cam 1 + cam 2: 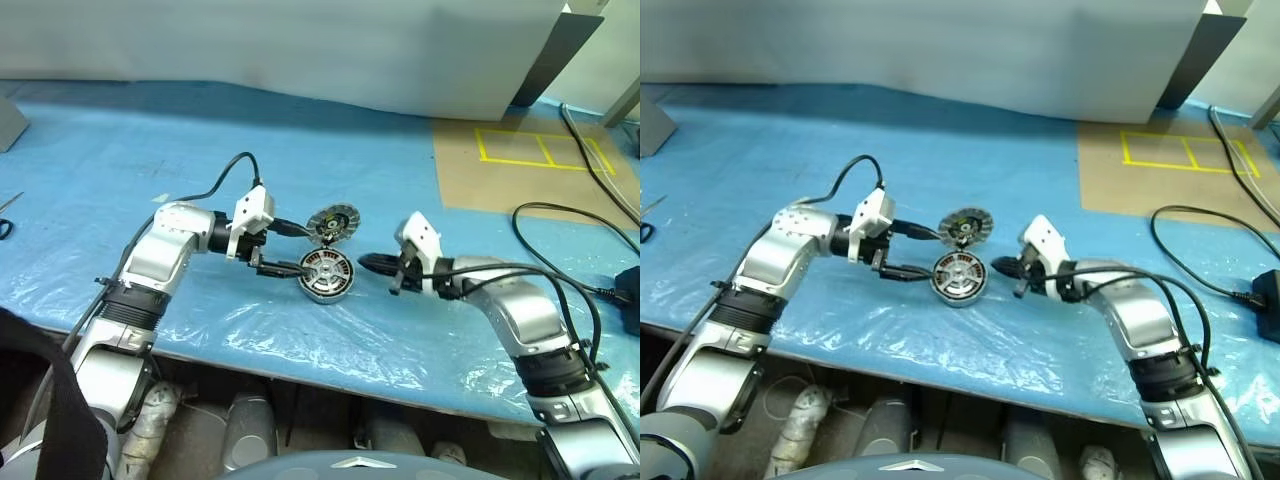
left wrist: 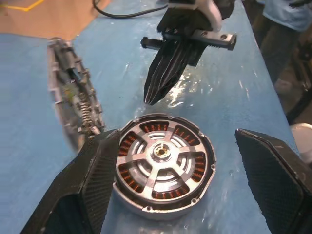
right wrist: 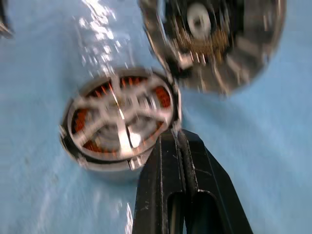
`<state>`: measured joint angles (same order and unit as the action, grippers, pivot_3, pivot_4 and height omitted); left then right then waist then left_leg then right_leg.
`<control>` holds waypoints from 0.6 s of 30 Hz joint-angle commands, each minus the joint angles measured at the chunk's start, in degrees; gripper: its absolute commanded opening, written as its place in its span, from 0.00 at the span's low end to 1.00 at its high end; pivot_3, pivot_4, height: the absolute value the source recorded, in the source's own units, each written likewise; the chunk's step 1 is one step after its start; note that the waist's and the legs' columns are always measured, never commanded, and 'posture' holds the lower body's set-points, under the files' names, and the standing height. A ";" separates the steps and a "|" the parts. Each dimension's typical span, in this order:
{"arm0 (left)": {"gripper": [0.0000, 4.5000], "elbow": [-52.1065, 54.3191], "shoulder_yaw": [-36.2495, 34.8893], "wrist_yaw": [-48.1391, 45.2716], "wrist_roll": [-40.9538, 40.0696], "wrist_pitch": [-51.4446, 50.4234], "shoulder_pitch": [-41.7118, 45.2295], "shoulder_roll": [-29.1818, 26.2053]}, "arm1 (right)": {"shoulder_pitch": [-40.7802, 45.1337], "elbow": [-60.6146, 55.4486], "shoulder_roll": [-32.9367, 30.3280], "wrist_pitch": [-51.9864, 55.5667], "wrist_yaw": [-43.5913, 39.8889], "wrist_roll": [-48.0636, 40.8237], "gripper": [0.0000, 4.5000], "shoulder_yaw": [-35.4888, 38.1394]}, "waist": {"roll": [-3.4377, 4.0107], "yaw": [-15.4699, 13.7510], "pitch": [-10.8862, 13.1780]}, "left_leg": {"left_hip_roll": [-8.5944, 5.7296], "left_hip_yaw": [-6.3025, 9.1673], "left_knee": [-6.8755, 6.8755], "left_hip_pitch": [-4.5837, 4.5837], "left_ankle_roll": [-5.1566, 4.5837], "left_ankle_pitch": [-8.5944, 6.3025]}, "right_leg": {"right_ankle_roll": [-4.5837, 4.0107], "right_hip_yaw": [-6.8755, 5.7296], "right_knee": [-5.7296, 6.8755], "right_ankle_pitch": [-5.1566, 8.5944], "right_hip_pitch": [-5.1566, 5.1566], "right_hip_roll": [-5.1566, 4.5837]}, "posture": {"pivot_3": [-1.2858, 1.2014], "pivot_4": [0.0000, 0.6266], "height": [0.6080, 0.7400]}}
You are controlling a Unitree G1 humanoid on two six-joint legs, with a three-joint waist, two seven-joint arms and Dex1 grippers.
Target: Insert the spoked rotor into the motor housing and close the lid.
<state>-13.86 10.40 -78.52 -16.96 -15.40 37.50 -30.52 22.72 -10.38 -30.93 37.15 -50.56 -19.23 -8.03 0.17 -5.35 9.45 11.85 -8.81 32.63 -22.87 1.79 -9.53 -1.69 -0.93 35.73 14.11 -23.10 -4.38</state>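
The motor housing (image 1: pixel 327 276) lies flat on the blue sheet, copper windings showing in a ring. The spoked rotor (image 2: pixel 162 155) sits inside it, silver spokes over the windings. Just behind the housing, the lid (image 1: pixel 332 223) stands tilted on its ribbed edge, close beside one left finger (image 2: pixel 87 185); I cannot tell whether they touch. My left gripper (image 1: pixel 300 250) is open, one finger on either side of the housing. From the opposite side, my right gripper (image 1: pixel 368 263) points at the housing, shut and empty, its tip close to the rim (image 3: pixel 168 131).
A crinkled blue plastic sheet (image 1: pixel 200 160) covers the table. At the back right lies a tan board (image 1: pixel 520 170) marked with yellow tape. Black cables (image 1: pixel 560 225) loop at the right. The table's front edge (image 1: pixel 300 365) runs just below both arms.
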 commanded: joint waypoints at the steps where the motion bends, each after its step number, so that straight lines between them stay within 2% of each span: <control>1: 0.88 -1.51 -2.61 1.91 -0.08 0.93 -0.14 -0.96 | 3.17 -0.65 2.28 -0.10 -1.43 -0.92 0.00 -2.92 | 0.00 -0.01 0.00 | 0.00 0.00 0.00 0.00 0.00 0.00 | 0.00 0.00 -0.01 0.00 0.00 0.00 | 0.52 0.24 1.00; 10: 0.88 -2.09 -3.09 5.17 0.60 1.78 -1.99 -1.51 | 9.28 10.48 7.14 -5.22 -2.04 4.60 0.00 -9.36 | 0.00 -0.12 0.00 | -0.03 0.04 0.00 -0.21 0.01 0.00 | 0.01 -0.11 -0.02 -0.01 -0.07 -0.04 | 0.52 0.24 1.00; 11: 0.88 -1.75 -2.97 5.34 0.68 1.93 -2.34 -1.52 | 9.26 11.30 6.97 -5.88 -2.29 5.73 0.00 -10.34 | 0.00 -0.11 0.00 | -0.02 0.04 -0.01 -0.20 0.02 0.00 | 0.01 -0.11 -0.02 0.00 -0.07 -0.03 | 0.52 0.24 1.00; 14: 0.88 -1.03 -2.59 6.13 1.11 2.40 -2.93 -1.38 | 6.99 18.58 2.78 -14.88 -2.47 16.48 0.00 -18.04 | 0.01 -0.05 -0.01 | 0.00 0.06 -0.01 -0.19 0.03 0.00 | 0.01 -0.14 -0.01 0.00 -0.07 -0.01 | 0.52 0.24 1.00; 18: 0.88 -2.30 -2.45 6.48 1.71 3.20 -2.43 -1.31 | 5.00 18.83 1.02 -17.55 -4.79 16.66 0.00 -18.01 | -0.04 -0.35 -0.07 | -0.03 0.08 -0.04 0.23 0.04 -0.01 | 0.01 -0.14 -0.09 0.01 0.43 -0.07 | 0.52 0.24 1.00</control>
<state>-17.19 8.64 -72.21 -15.36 -13.49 34.34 -31.50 30.50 5.18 -28.69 18.56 -53.84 -5.14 -23.55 0.13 -5.70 9.38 11.80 -8.74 32.54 -22.47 1.83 -9.55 -1.67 -1.05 35.60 14.12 -22.54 -4.50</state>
